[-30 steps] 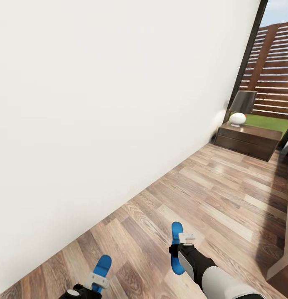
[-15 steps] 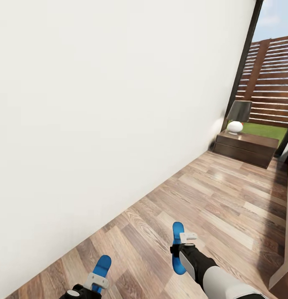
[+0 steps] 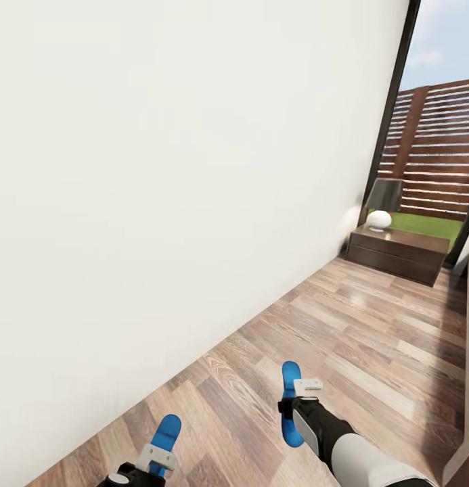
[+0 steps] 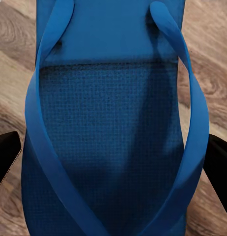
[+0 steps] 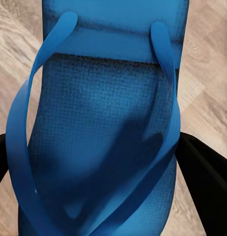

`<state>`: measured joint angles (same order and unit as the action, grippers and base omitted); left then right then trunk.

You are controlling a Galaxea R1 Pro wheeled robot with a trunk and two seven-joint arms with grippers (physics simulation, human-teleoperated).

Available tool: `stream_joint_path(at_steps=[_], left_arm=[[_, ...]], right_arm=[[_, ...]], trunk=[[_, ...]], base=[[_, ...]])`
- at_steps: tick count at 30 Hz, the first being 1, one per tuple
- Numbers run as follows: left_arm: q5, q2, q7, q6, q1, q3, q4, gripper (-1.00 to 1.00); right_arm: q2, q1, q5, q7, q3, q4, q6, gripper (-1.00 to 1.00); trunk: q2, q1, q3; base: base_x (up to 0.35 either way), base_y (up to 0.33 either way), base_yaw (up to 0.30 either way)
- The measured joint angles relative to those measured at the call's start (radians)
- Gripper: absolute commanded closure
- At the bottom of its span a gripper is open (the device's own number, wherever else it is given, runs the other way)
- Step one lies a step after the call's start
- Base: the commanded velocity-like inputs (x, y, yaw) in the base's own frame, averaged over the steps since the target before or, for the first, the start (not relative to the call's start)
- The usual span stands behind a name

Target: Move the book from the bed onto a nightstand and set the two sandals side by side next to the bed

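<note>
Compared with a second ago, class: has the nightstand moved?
No. The nightstand still sits at the foot of the white wall beside the black window frame. The whole picture shifted with it, so the camera moved.

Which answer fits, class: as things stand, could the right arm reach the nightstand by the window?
Probably not. The right gripper is shut on a blue sandal low near the robot, while the nightstand stands far off across bare wood floor; the base would have to drive closer.
</note>
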<state>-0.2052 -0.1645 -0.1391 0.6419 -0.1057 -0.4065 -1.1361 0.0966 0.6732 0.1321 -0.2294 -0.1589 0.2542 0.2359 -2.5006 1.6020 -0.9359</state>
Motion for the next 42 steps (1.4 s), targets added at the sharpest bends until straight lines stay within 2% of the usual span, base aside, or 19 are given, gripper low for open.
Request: stream_joint_path(at_steps=[4, 18, 26, 42], left_arm=[[0.000, 0.000, 0.000, -0.016, 0.000, 0.000, 0.000, 1.00], [-0.001, 0.000, 0.000, -0.031, 0.000, 0.000, 0.001, 1.00], [0.000, 0.000, 0.000, -0.038, 0.001, 0.000, 0.001, 1.00], [-0.001, 0.000, 0.000, -0.042, 0.001, 0.001, 0.011, 1.00]], right_arm=[[-0.001, 0.000, 0.000, 0.000, 0.000, 0.000, 0.000, 1.00], [-0.012, 0.000, 0.000, -0.003, 0.001, 0.002, 0.000, 1.00], [-0.015, 0.000, 0.000, -0.054, 0.000, 0.002, 0.000, 1.00], [-0.015, 0.000, -0.001, -0.066, 0.000, 0.000, 0.000, 1.00]], trunk=[[0.001, -0.002, 0.015], [0.099, -0.055, 0.059], [0.155, -0.086, 0.084], [0.267, -0.147, 0.135]], base=[[0.000, 0.000, 0.000], [0.000, 0.000, 0.000], [0.000, 0.000, 0.000], [0.000, 0.000, 0.000]])
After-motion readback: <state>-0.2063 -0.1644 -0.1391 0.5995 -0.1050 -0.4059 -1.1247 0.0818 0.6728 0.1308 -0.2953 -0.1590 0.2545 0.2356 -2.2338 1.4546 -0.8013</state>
